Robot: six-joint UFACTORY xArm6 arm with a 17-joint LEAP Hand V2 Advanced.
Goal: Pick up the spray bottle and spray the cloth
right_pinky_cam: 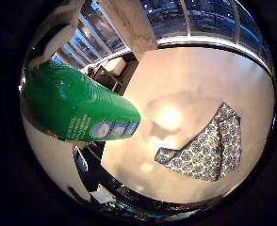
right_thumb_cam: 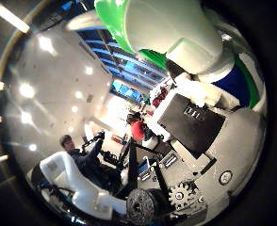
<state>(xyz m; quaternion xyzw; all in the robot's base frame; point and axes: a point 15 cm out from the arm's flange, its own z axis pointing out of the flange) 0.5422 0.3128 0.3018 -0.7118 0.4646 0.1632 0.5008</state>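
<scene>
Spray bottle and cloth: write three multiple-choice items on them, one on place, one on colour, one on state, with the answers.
1. Where does the cloth lie?
A. On the pale table
B. Draped over the spray bottle
C. In a basket

2. What colour is the body of the spray bottle?
A. Red
B. Green
C. Yellow

3. What state is the spray bottle in?
A. Lying flat on the cloth
B. Standing on the table beside the cloth
C. Lifted clear of the table, close to the palm

Answers:
1 A, since the patterned cloth rests crumpled on the bare pale surface.
2 B, since its body is bright green, with a white top showing in the thumb side view.
3 C, since it fills much of the view with the table far behind it, and parts of the robot hand sit right against it.
</scene>
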